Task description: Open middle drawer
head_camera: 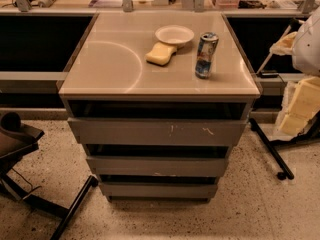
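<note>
The grey cabinet has three stacked flat fronts without handles. The middle drawer [157, 166] is the mid-sized front, and it looks pushed in, with a dark gap above it. Above it is the larger front with white scratch marks [157, 132]. Below it is the narrowest front [157, 189]. My gripper [300, 104] is the pale yellowish part at the right edge, hanging under the white arm [309, 39]. It is beside the cabinet's right side, apart from all the drawers, higher than the top front.
On the cabinet top [105, 69] stand a white bowl [174, 34], a yellow sponge [161, 53] and a drink can [205, 55]. A black stand leg [270, 146] crosses the floor at right. A dark chair base [30, 184] is at left. A counter rail runs behind.
</note>
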Available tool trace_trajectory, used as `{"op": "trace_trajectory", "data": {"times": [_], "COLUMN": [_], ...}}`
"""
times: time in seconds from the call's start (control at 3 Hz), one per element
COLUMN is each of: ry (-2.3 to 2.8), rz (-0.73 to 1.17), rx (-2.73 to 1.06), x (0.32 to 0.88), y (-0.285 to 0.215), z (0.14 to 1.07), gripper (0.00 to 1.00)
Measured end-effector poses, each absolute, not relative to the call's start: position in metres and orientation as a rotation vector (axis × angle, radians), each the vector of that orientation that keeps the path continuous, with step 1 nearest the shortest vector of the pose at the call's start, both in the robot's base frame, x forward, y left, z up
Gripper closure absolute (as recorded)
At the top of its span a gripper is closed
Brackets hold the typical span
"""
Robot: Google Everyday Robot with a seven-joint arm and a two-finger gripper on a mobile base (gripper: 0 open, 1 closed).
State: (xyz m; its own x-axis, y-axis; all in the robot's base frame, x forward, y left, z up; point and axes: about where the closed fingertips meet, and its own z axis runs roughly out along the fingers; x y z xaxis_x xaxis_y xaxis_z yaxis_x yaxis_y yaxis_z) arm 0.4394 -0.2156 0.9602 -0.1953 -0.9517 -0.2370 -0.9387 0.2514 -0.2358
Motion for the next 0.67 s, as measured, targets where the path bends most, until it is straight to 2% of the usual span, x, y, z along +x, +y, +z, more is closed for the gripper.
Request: {"op": "trace_trajectory", "data": {"times": [0.67], "ry": [2.078], "rz": [0.115], "rx": [-1.771], "x": [0.42], "y": [-0.185], "z": [0.843], "gripper": [0.0]}}
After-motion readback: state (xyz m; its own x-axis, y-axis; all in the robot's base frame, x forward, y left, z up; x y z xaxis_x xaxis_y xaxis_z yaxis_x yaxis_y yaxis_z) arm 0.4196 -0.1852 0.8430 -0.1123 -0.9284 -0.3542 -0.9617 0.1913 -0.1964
